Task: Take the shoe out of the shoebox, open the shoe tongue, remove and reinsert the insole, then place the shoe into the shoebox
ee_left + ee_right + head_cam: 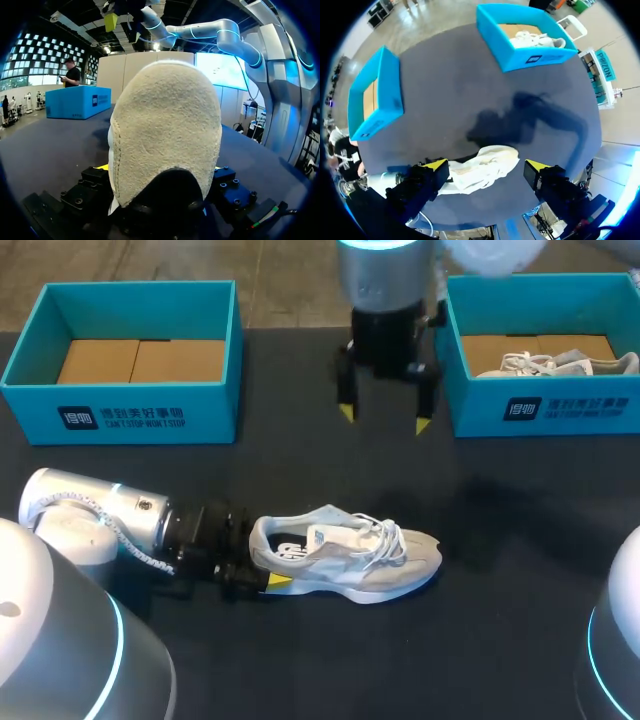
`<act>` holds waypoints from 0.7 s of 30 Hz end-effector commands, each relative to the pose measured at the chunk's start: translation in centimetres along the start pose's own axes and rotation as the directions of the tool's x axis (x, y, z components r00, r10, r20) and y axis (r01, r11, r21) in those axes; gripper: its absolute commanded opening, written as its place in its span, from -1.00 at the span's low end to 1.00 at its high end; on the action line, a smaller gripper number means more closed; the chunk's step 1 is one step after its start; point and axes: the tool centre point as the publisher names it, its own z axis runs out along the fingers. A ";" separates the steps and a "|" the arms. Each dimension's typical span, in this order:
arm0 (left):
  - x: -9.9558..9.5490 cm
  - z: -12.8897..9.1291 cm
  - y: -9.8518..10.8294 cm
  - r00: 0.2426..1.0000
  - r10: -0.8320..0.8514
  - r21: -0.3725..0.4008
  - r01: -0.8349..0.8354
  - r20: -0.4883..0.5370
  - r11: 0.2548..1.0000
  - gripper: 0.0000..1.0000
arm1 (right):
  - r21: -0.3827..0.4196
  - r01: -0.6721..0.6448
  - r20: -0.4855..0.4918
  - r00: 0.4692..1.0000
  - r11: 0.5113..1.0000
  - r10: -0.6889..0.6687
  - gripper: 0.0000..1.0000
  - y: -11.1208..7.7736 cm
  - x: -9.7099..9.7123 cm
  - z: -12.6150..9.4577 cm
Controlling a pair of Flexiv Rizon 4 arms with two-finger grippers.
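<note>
Head view: left hand (265, 570) grips the light shoe (345, 558) by its heel, probably the stiffest hold; right hand (384, 418) hangs open, empty.

The shoe (165, 130) fills most of the view, its beige suede heel facing the camera. The left end effector (160, 186) flanks the heel, black finger bodies on both sides; contact appears firm, though the tips are largely hidden. A blue shoebox (80, 102) stands far ahead on the dark bench (55, 145).
</note>
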 end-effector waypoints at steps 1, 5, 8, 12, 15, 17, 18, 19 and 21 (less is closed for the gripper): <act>-0.1 0.0 0.6 1.000 0.000 0.000 0.000 0.002 1.000 -1.00 | 0.016 -0.103 -0.059 0.993 0.994 0.104 1.00 -3.2 1.6 2.3; -0.1 0.0 0.6 1.000 0.000 0.000 0.000 0.002 1.000 -1.00 | 0.059 -0.070 -0.124 0.989 0.996 0.077 1.00 -3.8 2.5 3.6; -0.1 0.0 0.6 1.000 0.000 0.000 0.000 0.002 1.000 -1.00 | 0.058 -0.049 -0.119 0.991 0.997 0.055 1.00 -3.8 2.3 3.6; -0.1 0.0 0.6 1.000 0.000 0.000 0.000 0.002 1.000 -1.00 | 0.058 -0.049 -0.119 0.991 0.997 0.055 1.00 -3.8 2.3 3.6; -0.1 0.0 0.6 1.000 0.000 0.000 0.000 0.002 1.000 -1.00 | 0.058 -0.049 -0.119 0.991 0.997 0.055 1.00 -3.8 2.3 3.6; -0.1 0.0 0.6 1.000 0.000 0.000 0.000 0.002 1.000 -1.00 | 0.058 -0.049 -0.119 0.991 0.997 0.055 1.00 -3.8 2.3 3.6; -0.1 0.0 0.6 1.000 0.000 0.000 0.000 0.002 1.000 -1.00 | 0.058 -0.049 -0.119 0.991 0.997 0.055 1.00 -3.8 2.3 3.6; -0.1 0.0 0.6 1.000 0.000 0.000 0.000 0.002 1.000 -1.00 | 0.058 -0.049 -0.119 0.991 0.997 0.055 1.00 -3.8 2.3 3.6; -0.1 0.0 0.6 1.000 0.000 0.000 0.000 0.002 1.000 -1.00 | 0.026 -0.033 -0.072 0.997 0.999 0.035 1.00 -4.5 4.0 3.7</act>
